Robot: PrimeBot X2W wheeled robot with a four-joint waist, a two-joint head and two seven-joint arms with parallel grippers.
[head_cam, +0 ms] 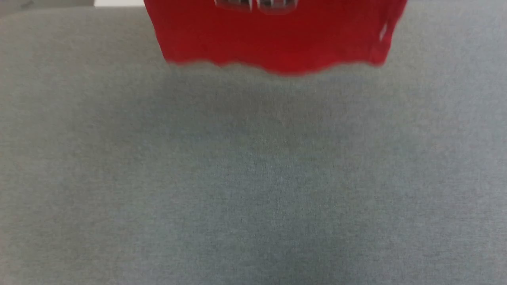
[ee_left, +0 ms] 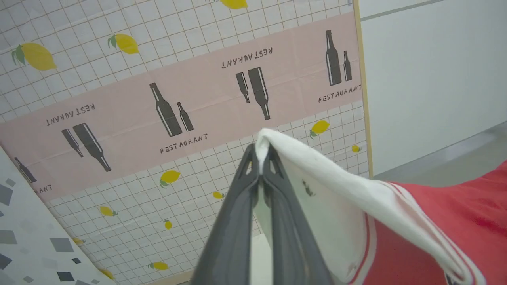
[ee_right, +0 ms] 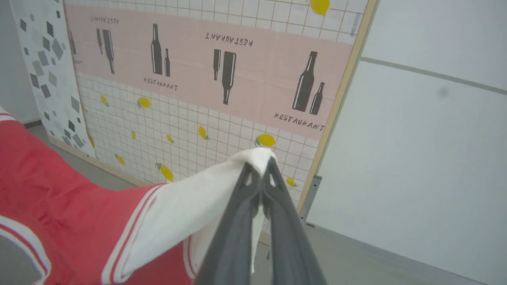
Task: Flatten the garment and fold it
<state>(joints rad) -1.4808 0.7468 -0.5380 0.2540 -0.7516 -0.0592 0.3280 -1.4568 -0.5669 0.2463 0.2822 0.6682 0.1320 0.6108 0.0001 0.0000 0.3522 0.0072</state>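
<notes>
The garment (head_cam: 273,39), a red jersey, hangs in the air at the top of the head view, its wavy hem above the grey table (head_cam: 253,178) and the lower edge of its lettering just in view. In the left wrist view my left gripper (ee_left: 260,158) is shut on the garment's white sleeve (ee_left: 340,186), with the red body (ee_left: 443,221) stretching off to the right. In the right wrist view my right gripper (ee_right: 259,168) is shut on the other white sleeve (ee_right: 190,209), and the red body (ee_right: 51,190) runs off to the left.
A wall panel (ee_left: 178,99) with a pink band, bottle prints and lemons stands beyond both grippers, next to a plain white wall (ee_right: 427,138). A soft shadow lies on the grey table below the hanging hem.
</notes>
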